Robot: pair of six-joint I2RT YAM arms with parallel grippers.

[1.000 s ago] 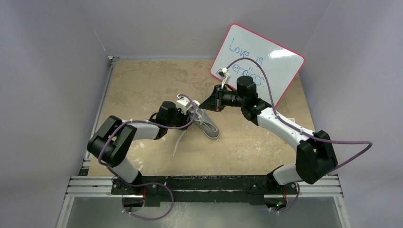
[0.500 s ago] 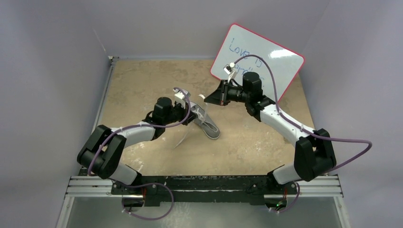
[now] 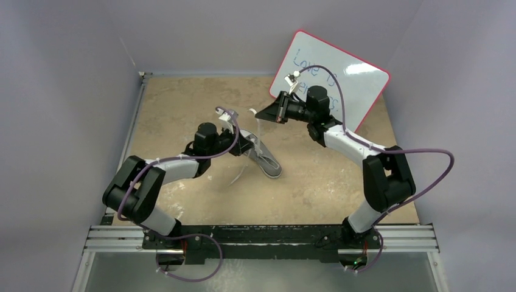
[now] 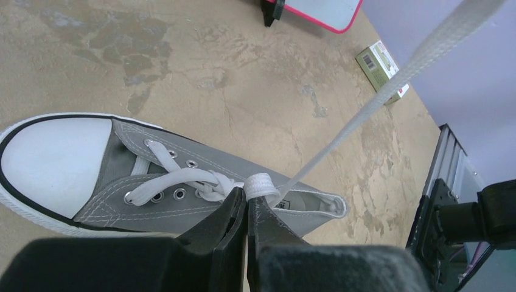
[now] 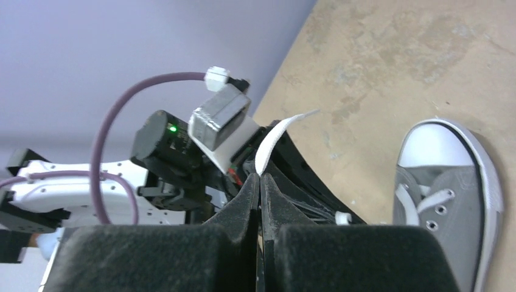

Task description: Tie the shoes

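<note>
The grey sneaker [image 3: 266, 160] lies on the table, its white toe cap farthest from the arm bases. My left gripper [image 3: 244, 146] is at its lace area. In the left wrist view it [image 4: 246, 196] is shut on a fold of white lace [image 4: 263, 185] by the top eyelets of the shoe [image 4: 122, 164]. A taut lace strand [image 4: 389, 79] runs up and right from that fold. My right gripper [image 3: 259, 114] is beyond the shoe. In the right wrist view it [image 5: 260, 176] is shut on the lace end [image 5: 277, 137], with the shoe's toe [image 5: 435, 146] at right.
A pink-rimmed whiteboard [image 3: 331, 82] with writing leans at the back right, behind the right arm. A loose lace strand [image 3: 239, 174] hangs off the shoe's left side. A small box [image 4: 383, 67] lies near the table's edge in the left wrist view. Grey walls enclose the table.
My right gripper has moved toward the far side, drawing the lace out longer. My left gripper has risen beside the shoe. The shoe has stayed put.
</note>
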